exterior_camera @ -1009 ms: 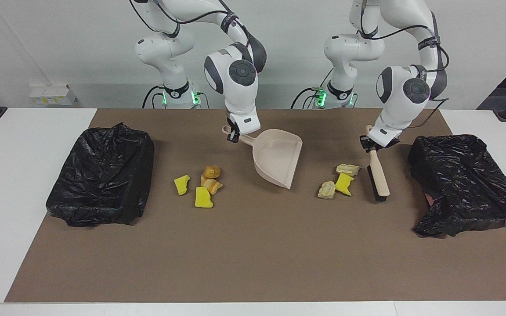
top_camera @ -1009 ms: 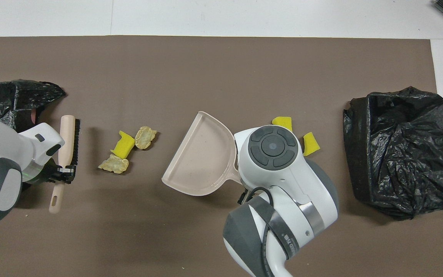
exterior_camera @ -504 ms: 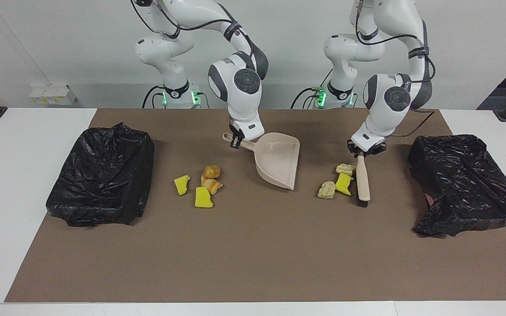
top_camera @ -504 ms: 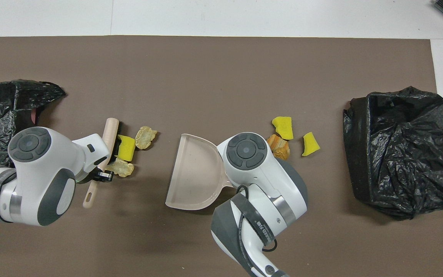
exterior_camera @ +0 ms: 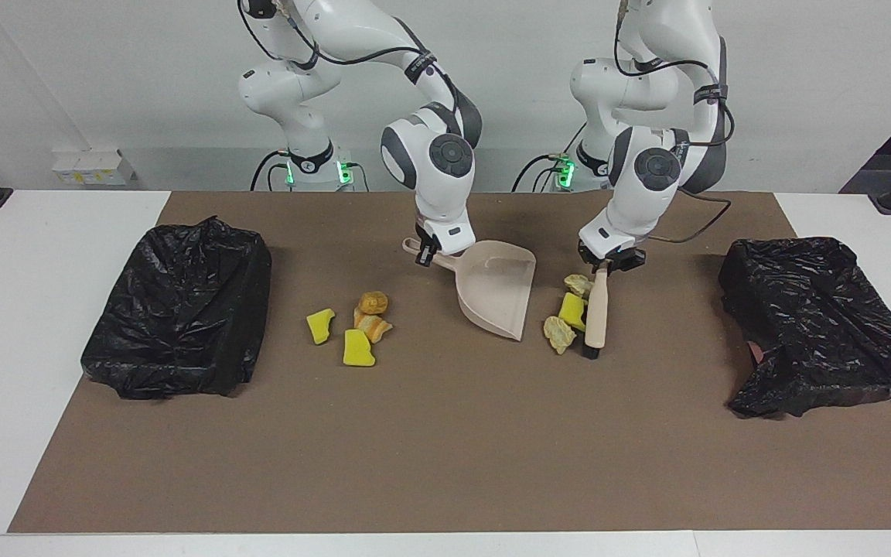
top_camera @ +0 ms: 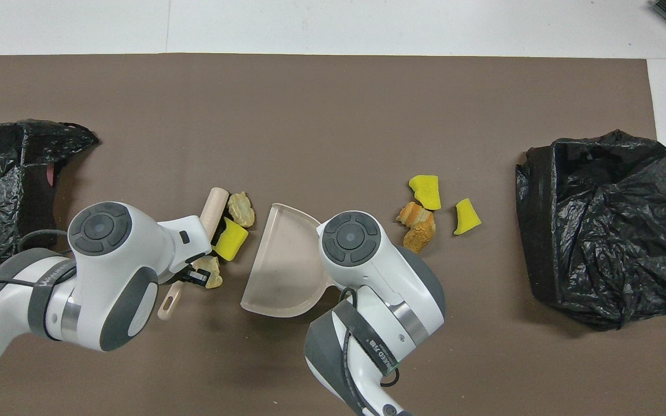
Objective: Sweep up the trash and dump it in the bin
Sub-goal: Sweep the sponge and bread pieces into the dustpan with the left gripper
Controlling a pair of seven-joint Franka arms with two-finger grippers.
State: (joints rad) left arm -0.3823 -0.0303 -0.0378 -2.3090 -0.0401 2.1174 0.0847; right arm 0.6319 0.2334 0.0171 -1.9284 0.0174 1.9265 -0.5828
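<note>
Two pincers are seen over the brown mat. The left gripper is closed tight on the handle of the brush, which lies on the mat just under it. Three bits of trash are touching the brush: one yellow chunk and two pale lumps, pushed by the brush toward the open mouth of the dustpan. The right gripper is shut on the dustpan's handle, and the pan is held tilted with its lip on the mat. Four more bits are found near this pincer, toward the right arm's end. A black bin bag is seen at that end, and another bag at the left arm's end.
</note>
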